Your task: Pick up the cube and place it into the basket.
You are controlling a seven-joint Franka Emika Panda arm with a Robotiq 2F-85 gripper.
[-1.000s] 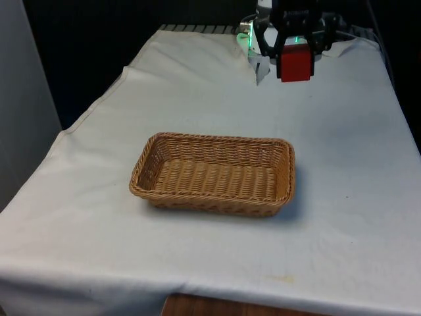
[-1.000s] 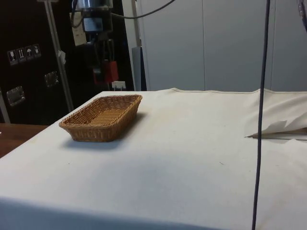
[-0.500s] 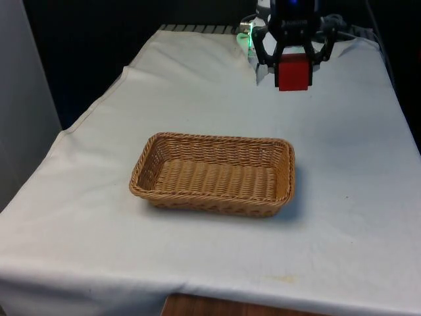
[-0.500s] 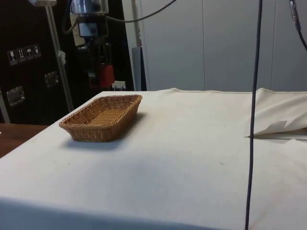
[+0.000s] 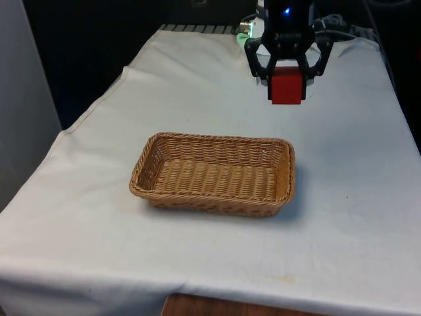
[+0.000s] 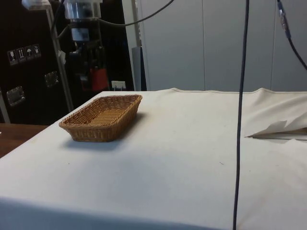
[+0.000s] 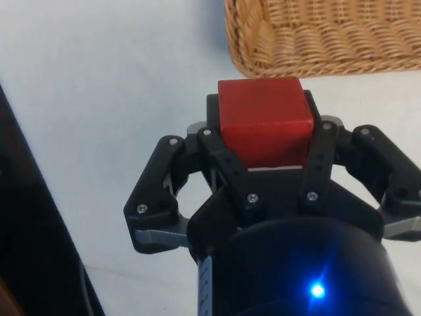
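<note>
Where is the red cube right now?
The red cube is clamped in the pincer, up in the air above the white cloth. In the front view it hangs beyond the basket's far rim, toward the front view's right.

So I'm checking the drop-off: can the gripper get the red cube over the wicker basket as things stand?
Probably yes. The gripper, shut on the red cube, hangs above the white cloth beyond the wicker basket; the basket is open-topped and nothing stands between them.
</note>
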